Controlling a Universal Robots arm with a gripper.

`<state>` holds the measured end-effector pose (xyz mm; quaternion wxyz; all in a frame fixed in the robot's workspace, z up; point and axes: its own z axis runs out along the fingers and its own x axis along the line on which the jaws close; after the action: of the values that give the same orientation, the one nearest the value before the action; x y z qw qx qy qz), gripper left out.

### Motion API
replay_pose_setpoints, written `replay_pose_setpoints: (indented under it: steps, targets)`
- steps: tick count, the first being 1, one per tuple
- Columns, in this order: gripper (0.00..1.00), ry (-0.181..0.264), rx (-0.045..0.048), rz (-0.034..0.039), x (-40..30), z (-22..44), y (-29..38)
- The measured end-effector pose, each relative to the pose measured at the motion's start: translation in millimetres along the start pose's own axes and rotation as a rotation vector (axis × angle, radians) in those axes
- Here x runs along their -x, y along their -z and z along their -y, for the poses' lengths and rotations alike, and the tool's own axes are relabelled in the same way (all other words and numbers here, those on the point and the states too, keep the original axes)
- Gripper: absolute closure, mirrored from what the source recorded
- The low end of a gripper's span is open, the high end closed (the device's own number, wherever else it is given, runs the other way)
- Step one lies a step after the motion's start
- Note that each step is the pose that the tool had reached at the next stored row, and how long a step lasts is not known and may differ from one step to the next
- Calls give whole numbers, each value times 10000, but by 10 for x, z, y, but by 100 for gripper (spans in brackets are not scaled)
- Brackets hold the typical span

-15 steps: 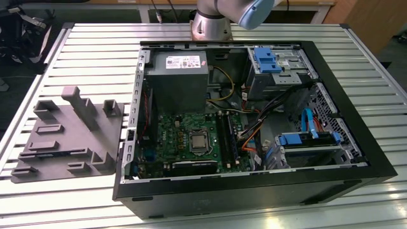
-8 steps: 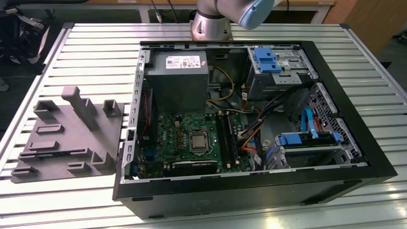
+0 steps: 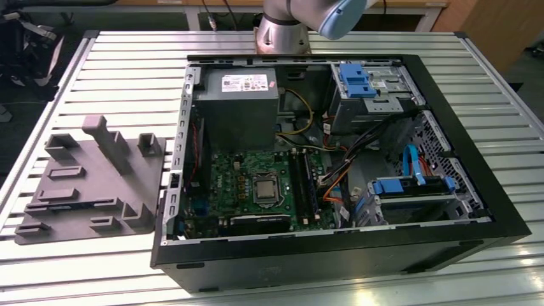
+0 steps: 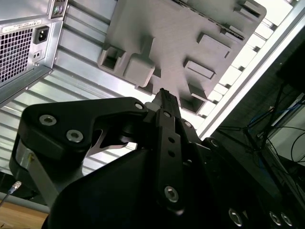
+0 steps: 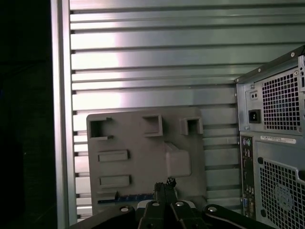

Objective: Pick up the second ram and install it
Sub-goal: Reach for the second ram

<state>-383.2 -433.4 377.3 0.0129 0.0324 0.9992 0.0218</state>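
1. Exterior view: the grey tray lies on the slatted tabletop, with the open case just beside the tray on the exterior view's right. The ram is a dark strip lying flat in a slot along one long edge of the tray. The arm rises well apart from the tray
2. Second wrist view: the tool hangs above the tray, clenched with nothing between its fingers. A rear corner of the case stands beside the tray
3. First wrist view: the tool, clenched and empty, is over the tray. The ram rests in its slot at the tray's edge, nearest the fingertips but apart from them. The case is beside the tray
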Motion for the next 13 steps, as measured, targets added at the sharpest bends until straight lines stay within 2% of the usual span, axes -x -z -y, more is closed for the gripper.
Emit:
replay_pose_setpoints:
  steps: [13]
  targets:
    - [89, 1, 0, 0, -50, 24, -9]
